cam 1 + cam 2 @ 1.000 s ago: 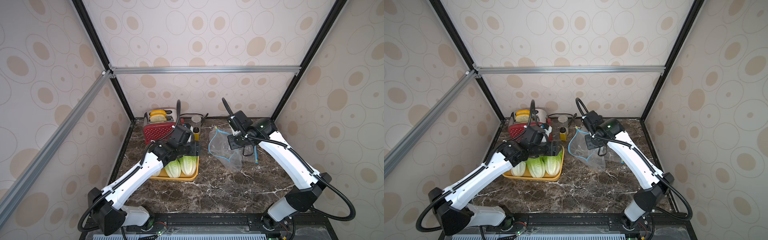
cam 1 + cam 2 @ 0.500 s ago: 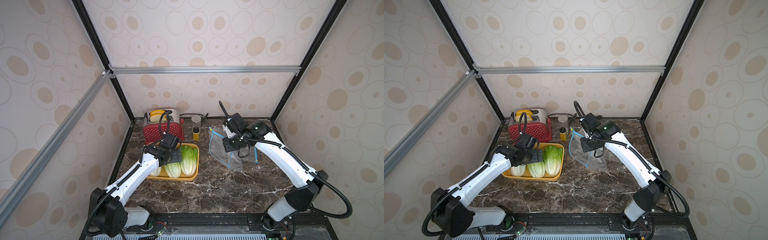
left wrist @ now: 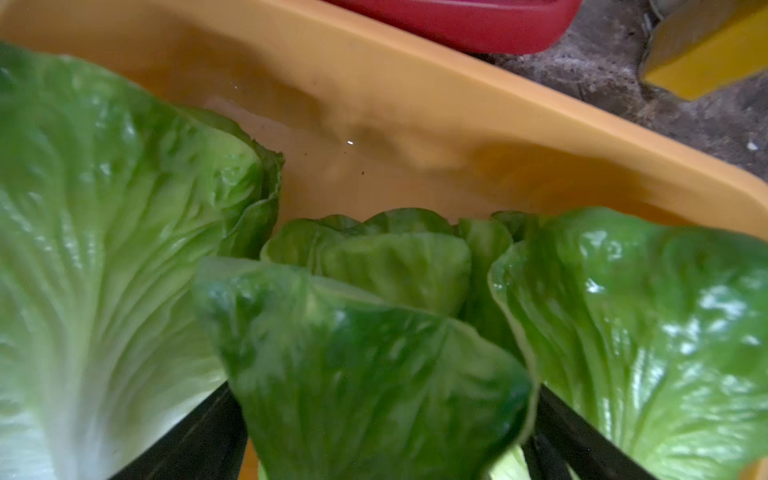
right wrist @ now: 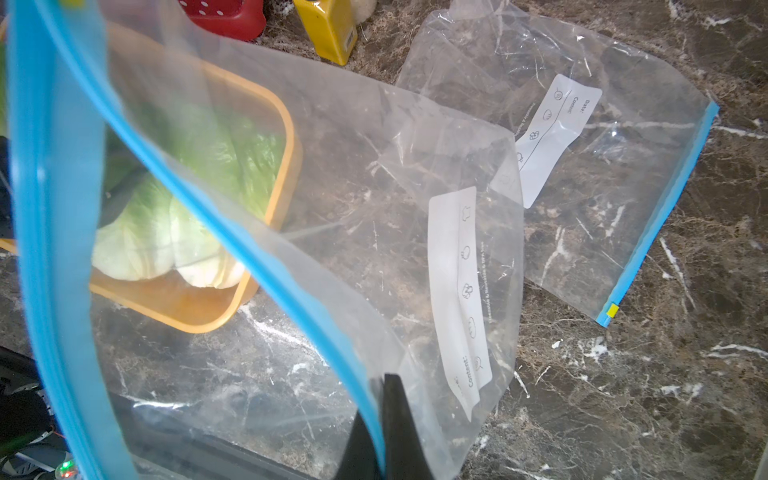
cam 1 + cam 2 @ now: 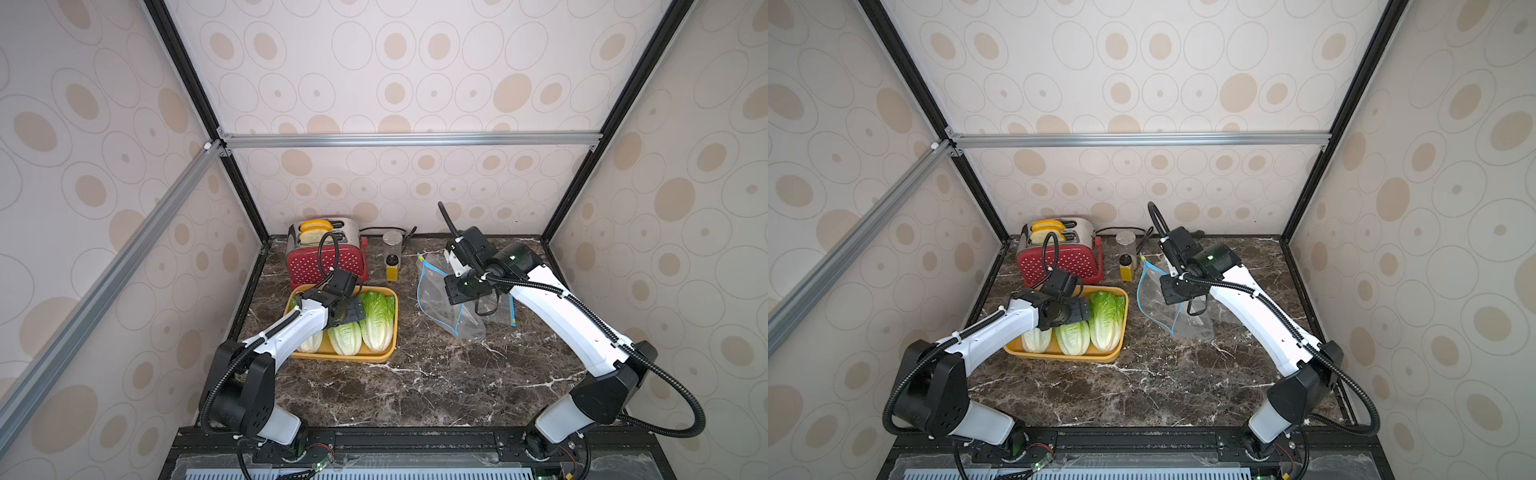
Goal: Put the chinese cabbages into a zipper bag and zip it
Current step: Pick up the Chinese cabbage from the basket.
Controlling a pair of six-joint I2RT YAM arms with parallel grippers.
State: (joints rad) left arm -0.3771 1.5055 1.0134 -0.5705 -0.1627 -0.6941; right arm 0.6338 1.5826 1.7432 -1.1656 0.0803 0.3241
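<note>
Dark marble counter (image 5: 415, 386) in a booth of spotted wallpaper, with cabbages in a tray and a bag held up.
All three chinese cabbages (image 5: 376, 320) lie side by side in the orange tray (image 5: 345, 359), white bases toward the robot, leafy tops toward the red toaster (image 5: 332, 262) and a small yellow bottle (image 5: 392, 272). In the left wrist view, the left gripper (image 3: 382, 388) is low over the tray, its jaws spread apart on either side of the middle head's green top; whether they touch it I cannot tell. The right gripper (image 4: 380, 415) is pinched together on the blue zip edge of the zipper bag (image 4: 332, 187), holding its mouth open and facing the tray while its bottom rests on the counter. A second bag (image 4: 602, 166) lies flat just behind it.
</note>
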